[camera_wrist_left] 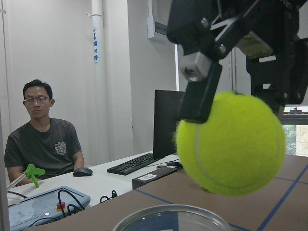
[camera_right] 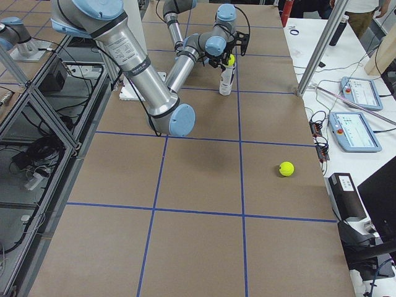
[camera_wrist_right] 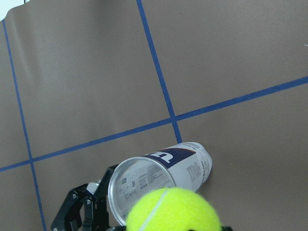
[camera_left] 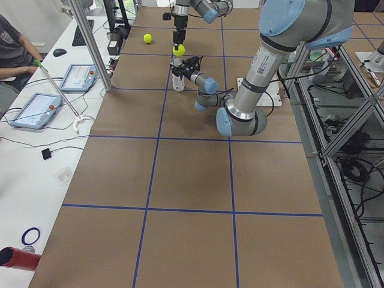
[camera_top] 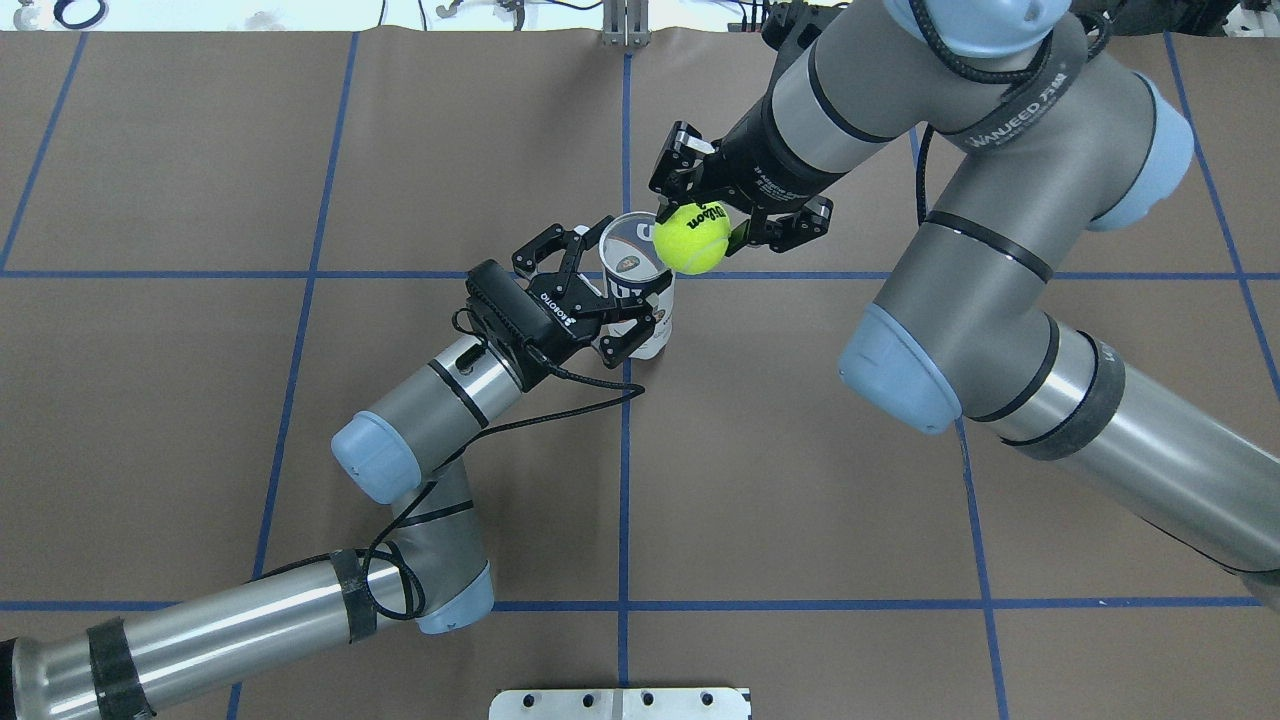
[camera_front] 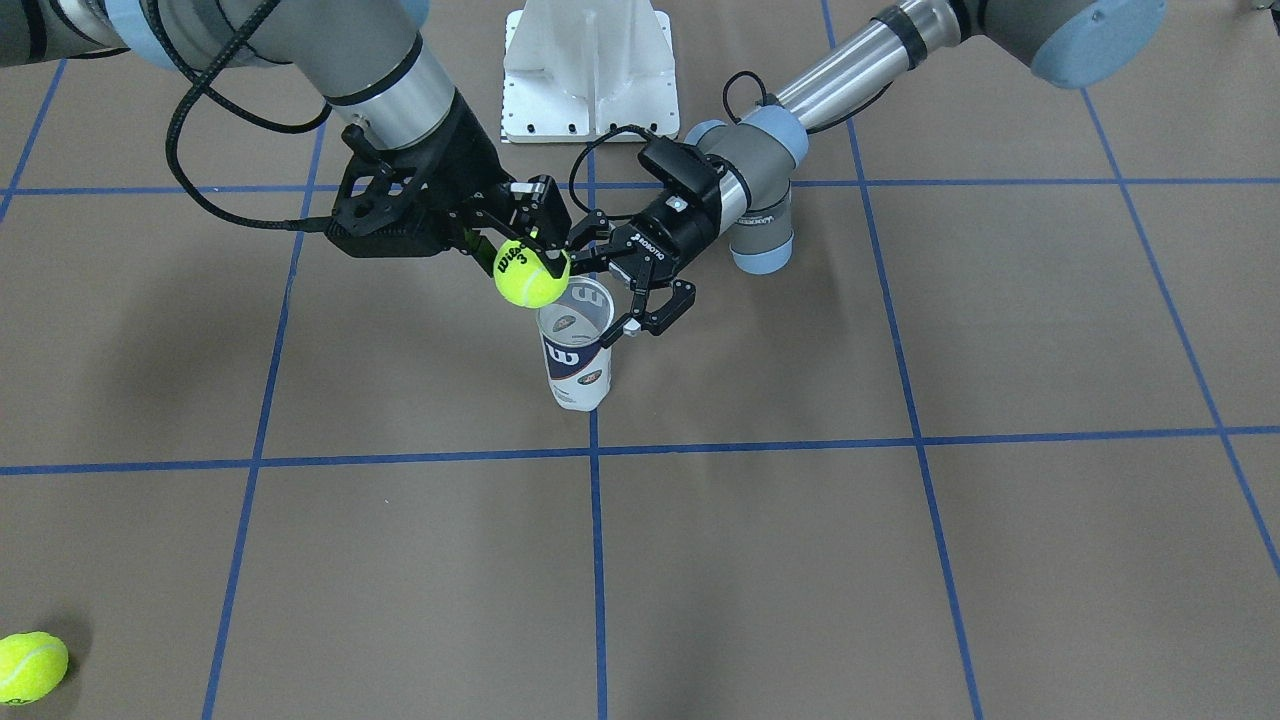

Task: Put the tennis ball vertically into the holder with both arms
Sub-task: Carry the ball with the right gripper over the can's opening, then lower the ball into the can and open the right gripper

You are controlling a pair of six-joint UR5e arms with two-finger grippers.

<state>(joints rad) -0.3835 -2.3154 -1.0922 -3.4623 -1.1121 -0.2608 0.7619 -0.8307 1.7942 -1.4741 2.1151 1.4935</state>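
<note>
The holder (camera_front: 578, 352), a clear can with a navy Wilson label, stands upright near the table's middle with its mouth open; it also shows in the overhead view (camera_top: 648, 300). My left gripper (camera_front: 600, 292) (camera_top: 612, 286) is shut on the holder, one finger on each side of its upper part. My right gripper (camera_front: 535, 260) (camera_top: 690, 222) is shut on a yellow tennis ball (camera_front: 531, 274) (camera_top: 691, 238). The ball hangs just above the holder's mouth, off-centre over the rim. In the left wrist view the ball (camera_wrist_left: 231, 144) floats above the rim (camera_wrist_left: 173, 219). The right wrist view shows the ball (camera_wrist_right: 173, 210) and the holder (camera_wrist_right: 159, 175).
A second tennis ball (camera_front: 30, 666) (camera_right: 286, 168) lies loose on the brown mat, far off on my right. The white base stand (camera_front: 590, 70) is behind the arms. An operator (camera_wrist_left: 45, 139) sits at a side desk with tablets (camera_left: 77, 77).
</note>
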